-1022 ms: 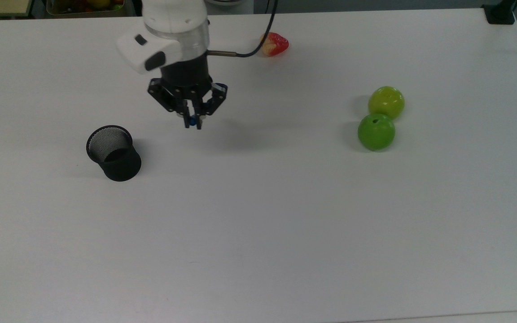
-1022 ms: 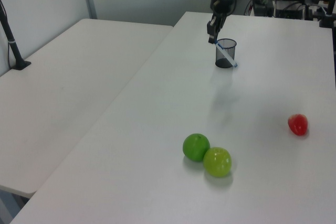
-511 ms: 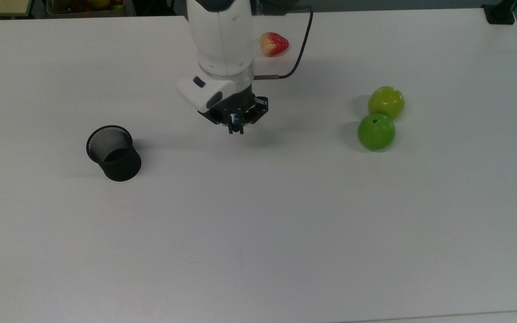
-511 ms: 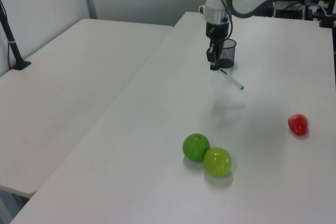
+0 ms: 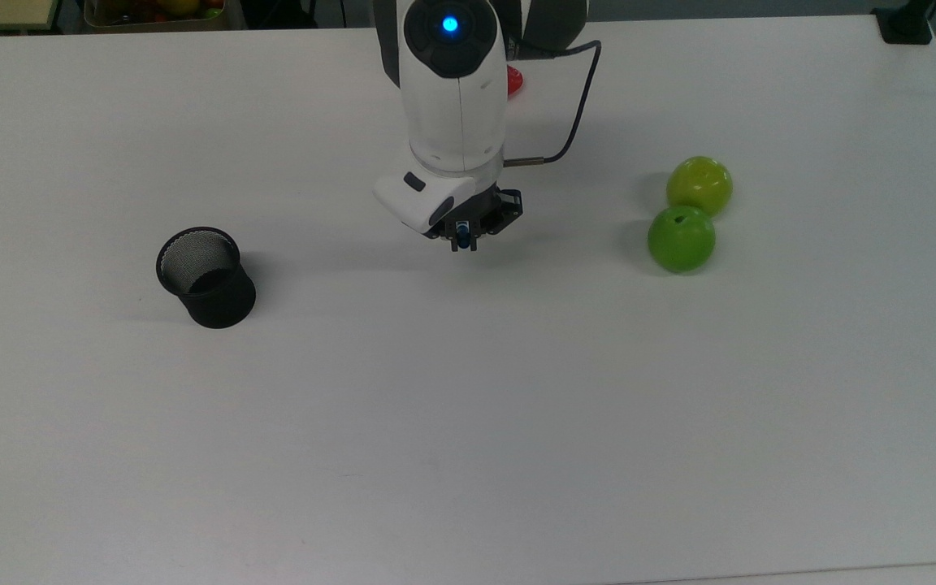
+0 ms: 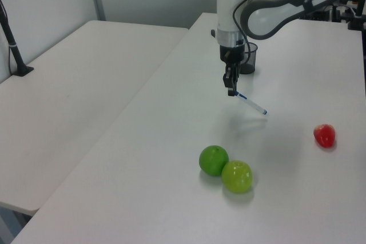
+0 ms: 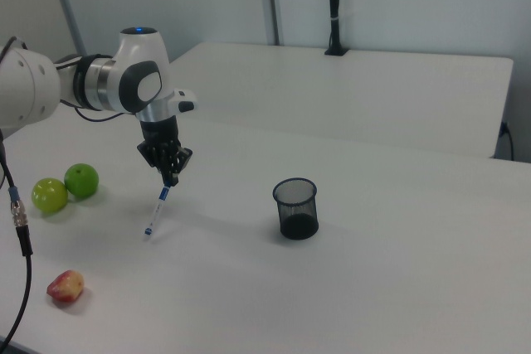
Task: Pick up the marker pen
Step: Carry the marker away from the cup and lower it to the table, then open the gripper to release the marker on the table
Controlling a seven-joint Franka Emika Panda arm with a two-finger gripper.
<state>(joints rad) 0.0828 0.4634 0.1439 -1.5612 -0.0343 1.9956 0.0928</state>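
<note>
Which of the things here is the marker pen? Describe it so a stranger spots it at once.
Start at the white robot arm over the white table and follow it down to the gripper. Hanging tilted from its closed fingers is the marker pen: the one slim white stick with blue ends, unlike the round fruits and the black mesh cup.

top: overhead, down | left/right: probably opposite oblique sides | shared: table [image 5: 468,455]

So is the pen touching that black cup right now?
Apart. In the right view the pen hangs from the pincer, with bare table between it and the black cup.
</note>
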